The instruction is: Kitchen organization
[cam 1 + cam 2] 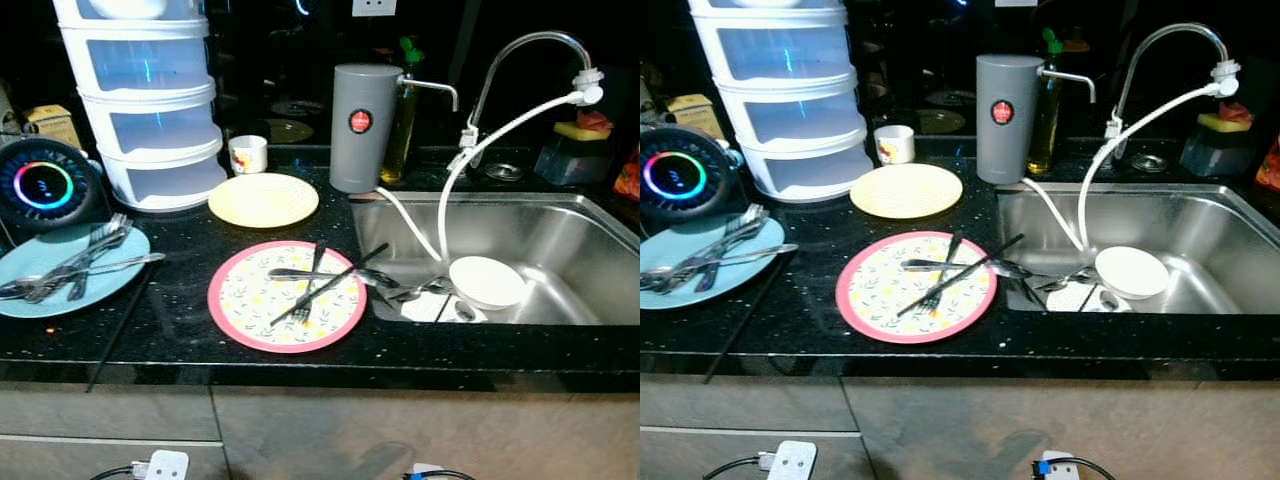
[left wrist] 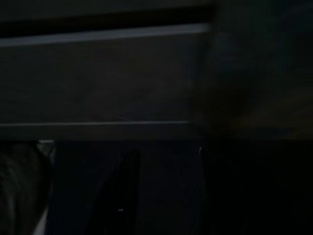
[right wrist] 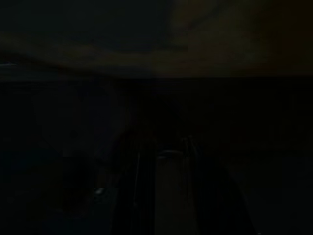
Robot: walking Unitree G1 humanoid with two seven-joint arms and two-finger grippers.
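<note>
Black speckled counter (image 1: 180, 320), seen from the head camera. Centre: pink-rimmed floral plate (image 1: 287, 296) carrying a fork (image 1: 310, 290), a spoon (image 1: 300, 273) and a dark chopstick (image 1: 335, 280) crossed over one another, the chopstick running toward the sink edge at 2 o'clock. Plain yellow plate (image 1: 263, 199) lies at 12 o'clock of it, apart. Small printed cup (image 1: 248, 154) just beyond the yellow plate. At 9 o'clock, a light blue plate (image 1: 40, 285) piled with cutlery (image 1: 75, 265). Behind that, a round speaker with glowing ring (image 1: 42, 186) and a white stacked drawer unit (image 1: 150, 100). Grey cylinder dispenser (image 1: 360, 127) stands at the sink's back corner. Steel sink (image 1: 560, 250) at 3 o'clock holds a white bowl (image 1: 486, 282) and loose utensils (image 1: 415, 292); white hose (image 1: 470, 160) drops into it.

Both wrist views very dark. Left gripper (image 2: 122, 196) and right gripper (image 3: 164, 191) faintly made out, both moving; cannot tell whether fingers are open or closed.
</note>
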